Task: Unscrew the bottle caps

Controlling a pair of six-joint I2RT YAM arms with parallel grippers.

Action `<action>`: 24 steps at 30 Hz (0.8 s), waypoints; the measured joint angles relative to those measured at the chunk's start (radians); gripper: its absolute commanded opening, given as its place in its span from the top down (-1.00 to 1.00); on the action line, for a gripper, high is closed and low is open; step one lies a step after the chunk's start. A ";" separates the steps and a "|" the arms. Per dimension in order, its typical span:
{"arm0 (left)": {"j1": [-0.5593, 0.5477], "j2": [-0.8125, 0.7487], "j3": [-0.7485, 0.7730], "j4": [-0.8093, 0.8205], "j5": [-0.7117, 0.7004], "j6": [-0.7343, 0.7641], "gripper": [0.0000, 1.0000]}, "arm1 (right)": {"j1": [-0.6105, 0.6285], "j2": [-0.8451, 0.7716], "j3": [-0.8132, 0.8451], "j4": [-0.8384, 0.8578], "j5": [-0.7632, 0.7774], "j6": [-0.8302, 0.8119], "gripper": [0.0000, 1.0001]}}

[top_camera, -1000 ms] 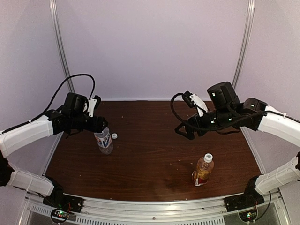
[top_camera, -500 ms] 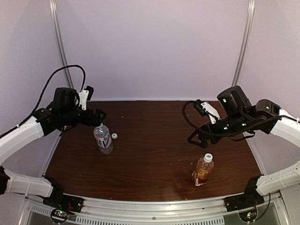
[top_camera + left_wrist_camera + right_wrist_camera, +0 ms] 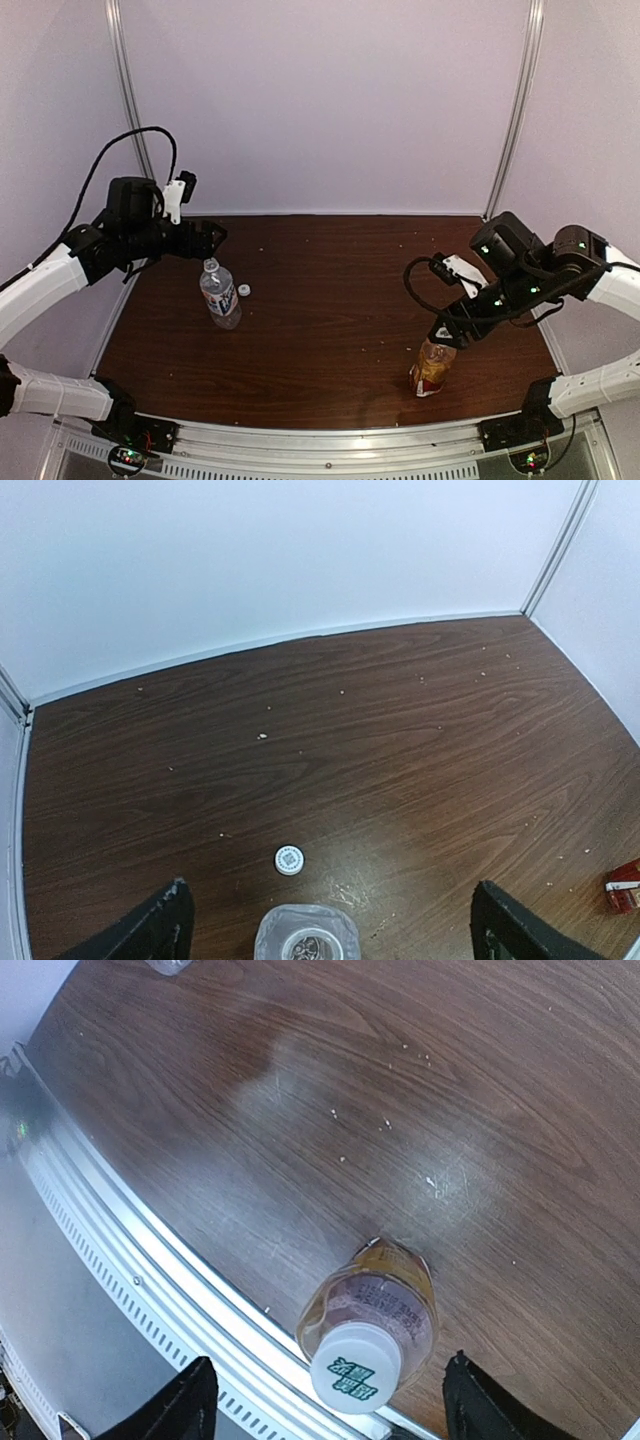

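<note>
Working, by the look of it, on the second of the two caps. Hovering the right gripper point(image 3: 447, 333), jaws spread wide and gripping nothing, directly above the small clear plastic bottle of amber liquid with the red-yellow label point(image 3: 431, 372), standing upright at the near right of the dark brown wooden table point(image 3: 330, 330). Bracketing, in the right wrist view, its small round white plastic screw cap point(image 3: 360, 1365) between the two black fingers point(image 3: 185, 1405), touching it on neither side, with the cap seated on the neck. Holding the left gripper point(image 3: 212, 236), likewise spread and empty, at the far left, raised just beyond the small clear plastic bottle of colourless liquid with the white-grey label point(image 3: 219, 297). Showing, in the left wrist view, that bottle's mouth bare and uncapped, with the other small round white plastic cap point(image 3: 289, 859) lying flat on the table just beside it. Judging one cap done and one left. Calling next, most likely, for lowering the right gripper until the pads are level with the cap, closing squarely on it and twisting it loose. Calling too, probably, for steadying the amber bottle's body, with nothing gripping it and the left gripper well apart, or else risking spinning or tipping the whole light bottle.
</note>
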 measured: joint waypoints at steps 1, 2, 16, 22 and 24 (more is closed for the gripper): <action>0.000 0.000 0.000 -0.002 0.002 -0.006 -0.95 | 0.002 0.004 -0.007 -0.008 0.005 0.002 -0.35; 0.000 0.000 0.000 -0.005 0.005 -0.013 -0.96 | 0.005 0.010 -0.013 -0.014 0.011 0.004 -0.28; 0.004 0.014 0.039 -0.044 0.090 -0.038 -0.95 | 0.013 0.071 -0.027 -0.020 0.044 -0.006 0.64; 0.005 0.030 0.073 -0.038 0.189 -0.030 -0.95 | 0.014 0.078 -0.015 -0.008 0.047 -0.009 0.98; 0.004 0.031 0.074 -0.031 0.235 -0.026 -0.95 | 0.014 0.090 0.004 -0.006 0.047 -0.015 1.00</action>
